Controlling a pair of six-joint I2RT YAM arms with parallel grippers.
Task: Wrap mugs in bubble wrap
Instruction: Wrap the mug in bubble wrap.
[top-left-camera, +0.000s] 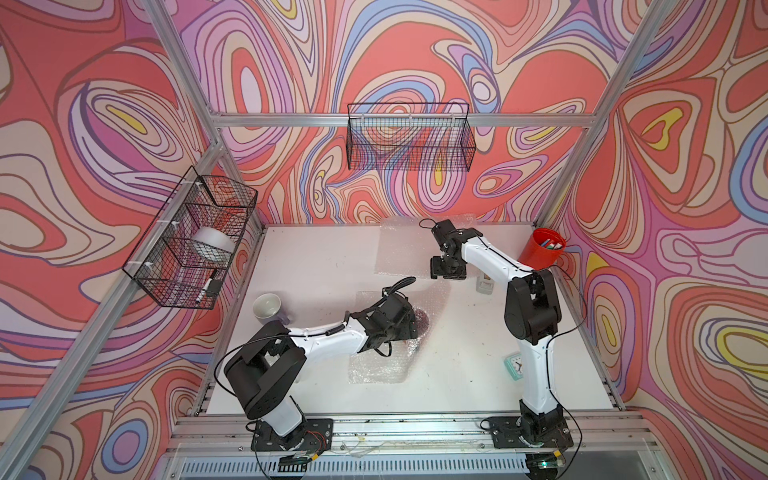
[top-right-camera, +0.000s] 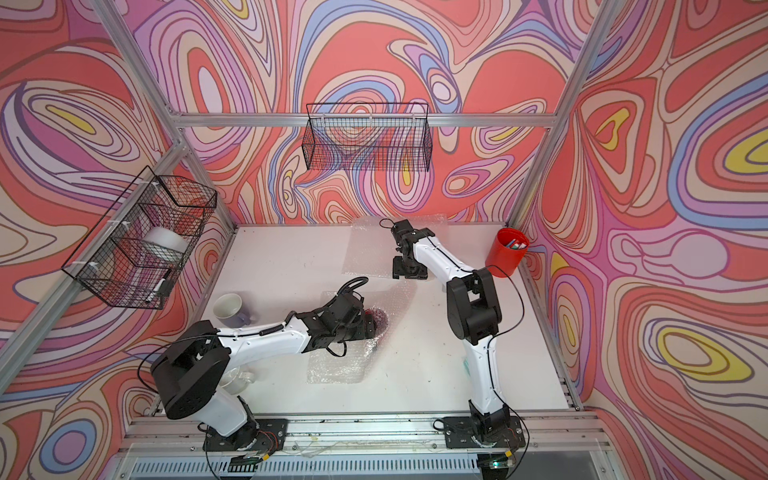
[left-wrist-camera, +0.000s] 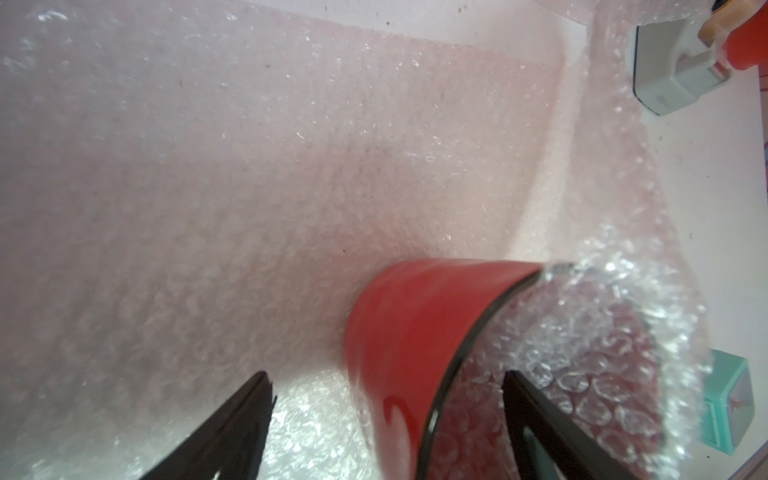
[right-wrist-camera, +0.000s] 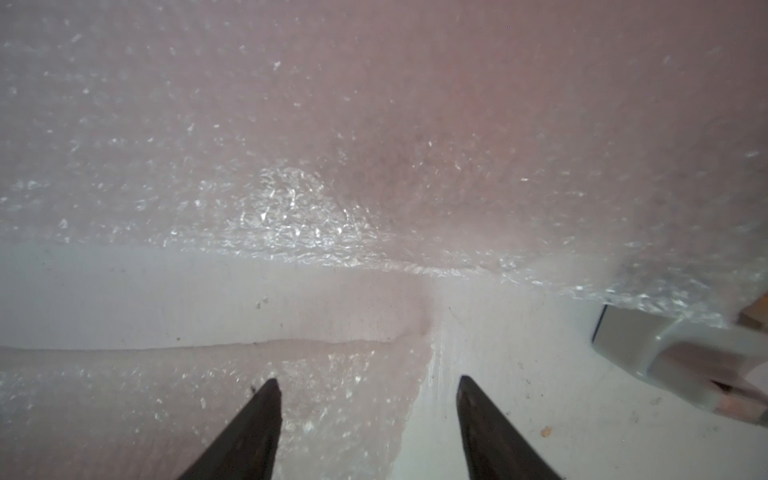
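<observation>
Glossy red mug (left-wrist-camera: 415, 332) on its side on clear bubble-wrap sheet (left-wrist-camera: 208, 187), middle of white tabletop (top-left-camera: 316, 266) | left gripper (left-wrist-camera: 387, 374) spread wide astride its rim, holding nothing | right gripper (right-wrist-camera: 368, 379) parted, empty, above sheet's corner | best bet: pinch corner low, fold snug.

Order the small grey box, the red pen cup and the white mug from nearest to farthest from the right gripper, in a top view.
From the right gripper:
1. small grey box, close on its right.
2. red pen cup, in the far right corner.
3. white mug, far off at the left side.
</observation>
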